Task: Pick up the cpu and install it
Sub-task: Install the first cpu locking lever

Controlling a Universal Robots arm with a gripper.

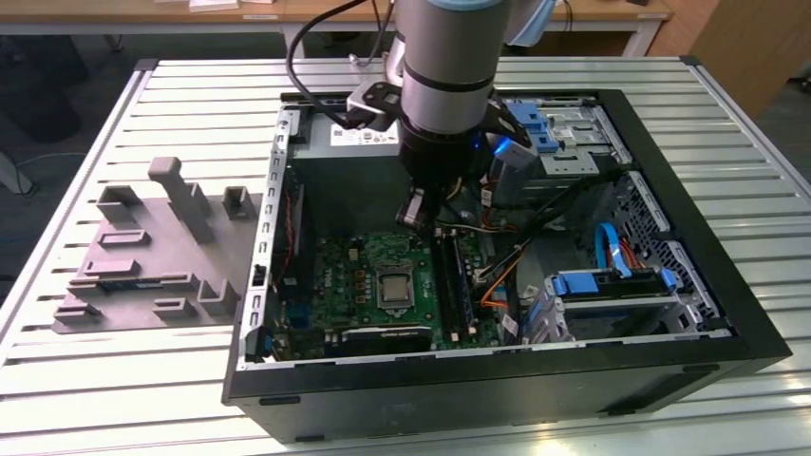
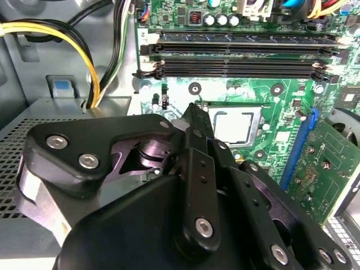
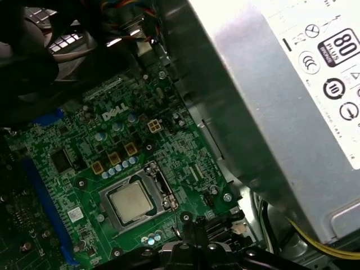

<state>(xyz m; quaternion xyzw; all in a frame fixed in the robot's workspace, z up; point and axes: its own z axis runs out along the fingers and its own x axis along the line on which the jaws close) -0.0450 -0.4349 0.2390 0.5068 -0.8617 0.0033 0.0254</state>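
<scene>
Claw [image 2: 191, 112] hung inside the computer case [image 1: 709, 361] over the motherboard [image 1: 342, 275], fingers together, carrying nothing.
Cpu [image 3: 130, 201] sat in the socket [image 3: 154, 174], about 1 o'clock from the claw tip in the second wrist view; my call: check it lies flat before latching.

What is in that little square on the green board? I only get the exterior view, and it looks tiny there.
Observer: In the first wrist view, the cpu lies flat inside the socket, with its shiny silver top facing up.
Operator: Is the gripper touching it?
Observer: It doesn't look like it. In the first wrist view the gripper sits beside the socket, with a strip of green motherboard between it and the cpu.
Operator: What are the long black lines near it?
Observer: Those are memory slots. In the second wrist view they look empty, with nothing plugged in.
</scene>
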